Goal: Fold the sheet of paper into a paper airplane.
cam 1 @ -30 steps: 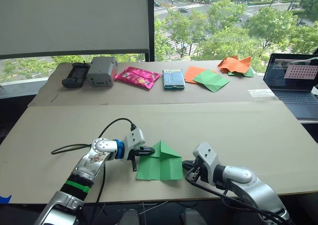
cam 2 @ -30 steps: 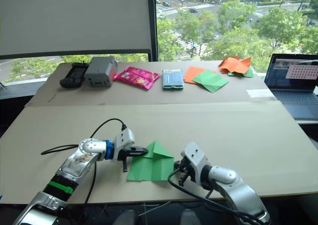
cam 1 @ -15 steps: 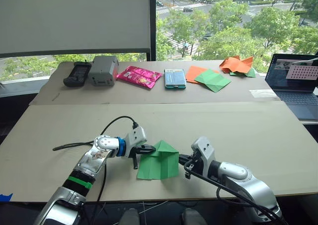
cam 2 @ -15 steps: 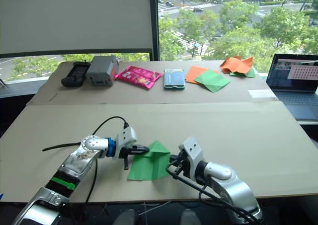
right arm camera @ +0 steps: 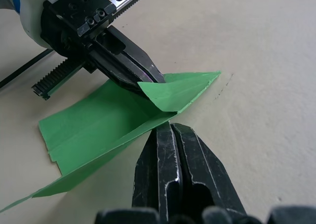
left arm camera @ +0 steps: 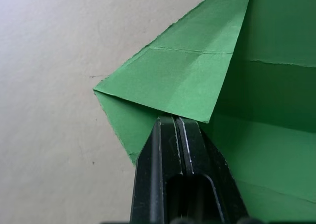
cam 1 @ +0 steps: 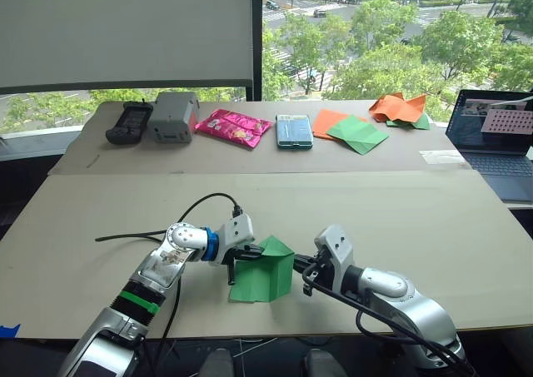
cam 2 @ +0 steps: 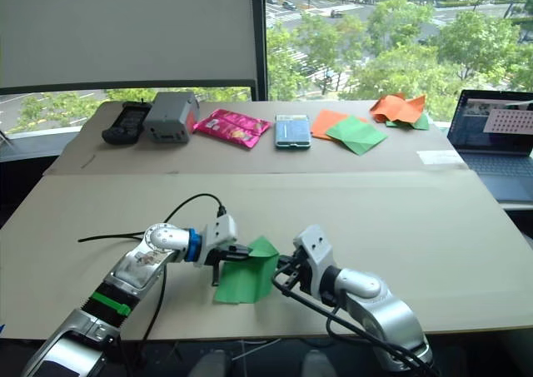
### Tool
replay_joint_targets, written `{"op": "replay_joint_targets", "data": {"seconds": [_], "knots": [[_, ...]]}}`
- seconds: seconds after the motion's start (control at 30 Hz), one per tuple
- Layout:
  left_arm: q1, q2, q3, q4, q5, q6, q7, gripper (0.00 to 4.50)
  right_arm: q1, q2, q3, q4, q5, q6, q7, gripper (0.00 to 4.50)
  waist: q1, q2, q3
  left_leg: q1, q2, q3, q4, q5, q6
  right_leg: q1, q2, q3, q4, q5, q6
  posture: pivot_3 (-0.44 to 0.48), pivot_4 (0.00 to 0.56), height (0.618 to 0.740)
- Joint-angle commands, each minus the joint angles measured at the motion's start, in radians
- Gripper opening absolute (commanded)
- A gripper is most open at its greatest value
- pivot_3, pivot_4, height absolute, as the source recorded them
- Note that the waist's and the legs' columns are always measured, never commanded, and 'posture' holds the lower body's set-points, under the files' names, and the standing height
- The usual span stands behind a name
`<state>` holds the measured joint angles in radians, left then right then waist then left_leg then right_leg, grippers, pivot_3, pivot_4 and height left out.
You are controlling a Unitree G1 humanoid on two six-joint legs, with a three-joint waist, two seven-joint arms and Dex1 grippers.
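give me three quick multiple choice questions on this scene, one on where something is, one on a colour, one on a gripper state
1. Where is the laptop?
A. far right of the table
B. beside the left gripper
C. on the floor

2. What colour is the snack packet on the far table?
A. blue
B. pink
C. white

3. How is the left gripper?
A. wide open
B. shut on the sheet of paper
C. holding a cable

A: it sits at the right edge.
B: its wrapper is bright pink.
B: its fingers pinch the green paper's folded corner.

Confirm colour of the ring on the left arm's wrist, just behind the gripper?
Blue. The ring sits behind the left gripper; the left eye view shows it best.
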<state>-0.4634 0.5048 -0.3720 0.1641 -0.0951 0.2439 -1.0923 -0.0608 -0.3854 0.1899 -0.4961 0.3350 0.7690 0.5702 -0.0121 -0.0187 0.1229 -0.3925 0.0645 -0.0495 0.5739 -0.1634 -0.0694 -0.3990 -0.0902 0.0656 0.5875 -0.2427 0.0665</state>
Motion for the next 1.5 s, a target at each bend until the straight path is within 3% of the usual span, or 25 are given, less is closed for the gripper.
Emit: {"op": "replay_joint_targets", "data": {"seconds": [0.03, 0.63, 0.9, 1.5], "knots": [[0.004, -0.008, -0.045, 0.001, 0.044, 0.008, -0.008, 0.04, -0.034, 0.006, 0.013, -0.010, 0.010, 0.001, -0.005, 0.00, 0.000, 0.000, 0.000, 0.000, 0.000, 0.000, 0.000, 0.000, 0.000, 0.000, 0.000, 0.000, 0.000, 0.000, 0.000, 0.000, 0.150, 0.718], [0.022, 0.106, 0.072, -0.076, -0.004, 0.062, -0.018, 0.04, -0.055, 0.016, 0.042, 0.014, 0.006, -0.004, -0.017, 0.00, -0.007, -0.001, 0.001, 0.000, 0.001, -0.001, -0.002, 0.000, 0.000, -0.004, 0.002, 0.000, 0.007, 0.000, 0.000, 0.000, 0.150, 0.718], [-0.016, 0.068, 0.161, -0.145, -0.121, 0.170, -0.016, 0.04, -0.064, 0.006, 0.061, 0.024, -0.014, -0.010, -0.017, 0.00, -0.001, -0.003, 0.005, -0.002, 0.001, -0.001, -0.001, 0.000, 0.000, -0.005, 0.001, 0.000, 0.006, 0.000, 0.000, 0.000, 0.150, 0.718], [0.061, 0.050, 0.055, -0.020, 0.001, 0.066, 0.012, 0.04, -0.118, -0.006, 0.092, -0.022, -0.049, 0.008, -0.038, 0.00, 0.000, -0.002, 0.005, -0.002, 0.001, -0.001, 0.000, 0.000, 0.001, -0.004, 0.002, 0.000, 0.006, 0.000, 0.000, 0.000, 0.150, 0.718]]}}
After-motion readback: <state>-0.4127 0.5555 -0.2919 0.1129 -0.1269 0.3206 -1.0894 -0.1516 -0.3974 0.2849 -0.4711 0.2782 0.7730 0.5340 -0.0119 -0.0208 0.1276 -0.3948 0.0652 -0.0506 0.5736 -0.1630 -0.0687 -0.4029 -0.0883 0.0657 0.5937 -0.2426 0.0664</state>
